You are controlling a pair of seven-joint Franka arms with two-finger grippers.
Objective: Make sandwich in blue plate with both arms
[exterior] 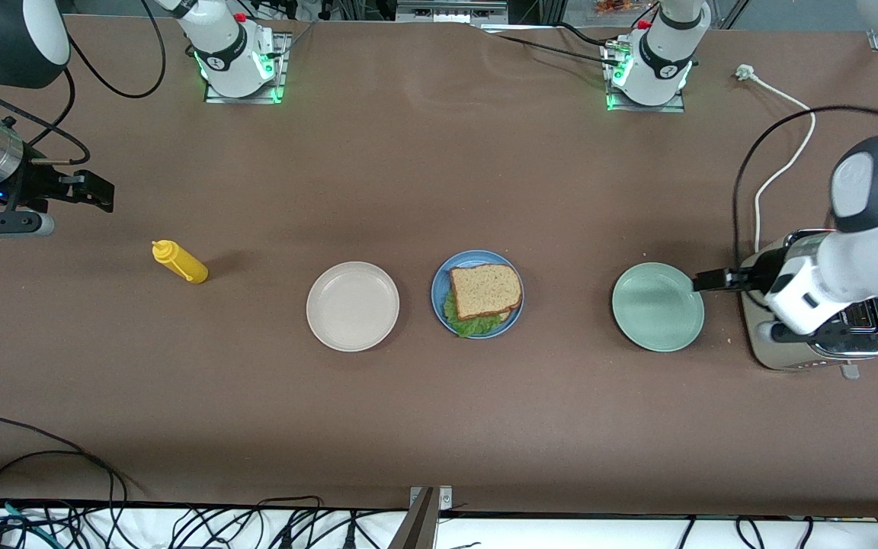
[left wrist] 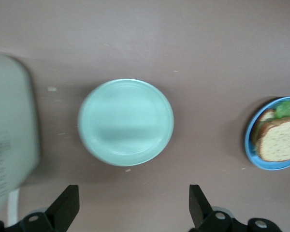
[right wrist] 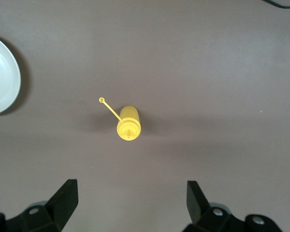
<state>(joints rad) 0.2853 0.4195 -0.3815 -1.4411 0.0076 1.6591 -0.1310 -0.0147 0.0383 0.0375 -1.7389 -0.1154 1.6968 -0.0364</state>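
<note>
The sandwich [exterior: 485, 290] lies on the blue plate [exterior: 439, 284] in the middle of the table: a brown bread slice on top, green lettuce [exterior: 471, 325] sticking out at the edge nearer the camera. The left wrist view shows the blue plate [left wrist: 248, 145] and the bread [left wrist: 282, 141] off to one side. My left gripper [exterior: 703, 280] hangs open and holds nothing, over the gap between the mint-green plate [exterior: 658, 306] and the toaster [exterior: 854, 339]. At the right arm's end of the table my right gripper [exterior: 96, 192] hangs open and holds nothing, above bare table by the yellow squeeze bottle [exterior: 180, 261].
A cream-white plate [exterior: 353, 306] stands beside the blue plate toward the right arm's end. The mint-green plate [left wrist: 125, 122] holds nothing. The toaster's white cord [exterior: 786, 164] runs toward the arm bases. The yellow bottle [right wrist: 128, 123] stands upright with its cap tether out.
</note>
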